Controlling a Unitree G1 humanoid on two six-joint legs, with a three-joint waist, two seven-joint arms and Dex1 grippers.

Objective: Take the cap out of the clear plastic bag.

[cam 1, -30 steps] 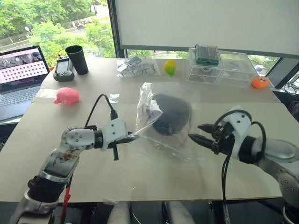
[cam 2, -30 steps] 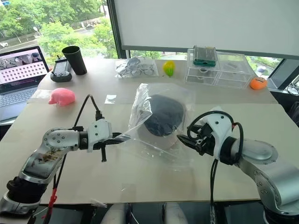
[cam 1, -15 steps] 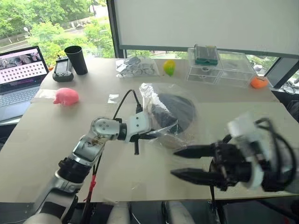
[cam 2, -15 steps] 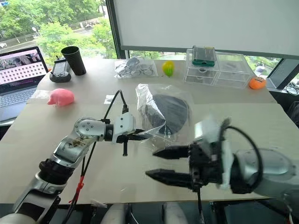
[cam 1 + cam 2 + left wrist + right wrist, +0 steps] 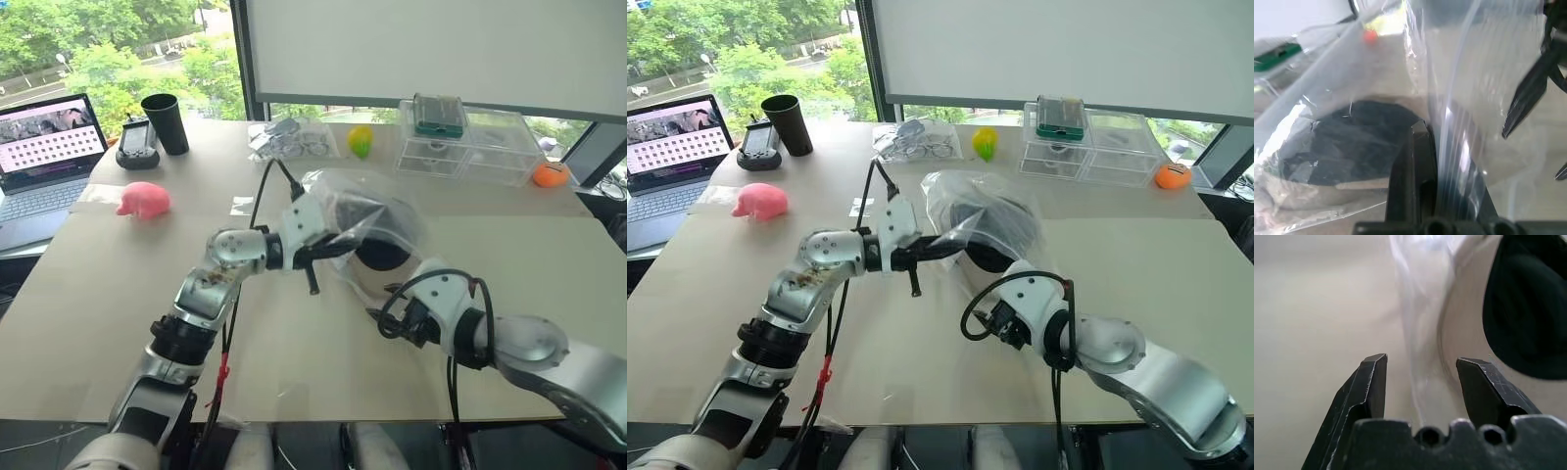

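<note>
The clear plastic bag [image 5: 377, 211] is lifted off the middle of the table, with the cap [image 5: 382, 255] showing its dark lining inside. My left gripper [image 5: 336, 249] is shut on the bag's film at its left side and holds it up. In the left wrist view the cap [image 5: 1352, 139] hangs behind the film just past the shut fingers. My right gripper [image 5: 1420, 364] is open at the bag's near lower edge. A fold of film runs between its two fingers [image 5: 1369, 382], and the cap [image 5: 1528, 308] lies just beyond one of them.
A pink pig toy [image 5: 143, 199], a black cup [image 5: 165, 124] and a laptop [image 5: 44, 147] are at the left. At the back are a small bag with eyeglasses [image 5: 289, 139], a yellow-green toy [image 5: 361, 140], clear boxes [image 5: 470, 147] and an orange object [image 5: 550, 174].
My left gripper has carried the bag's edge rightward and up, lifting the bag. My right gripper swung down and in, from wide of the bag to its near edge.
</note>
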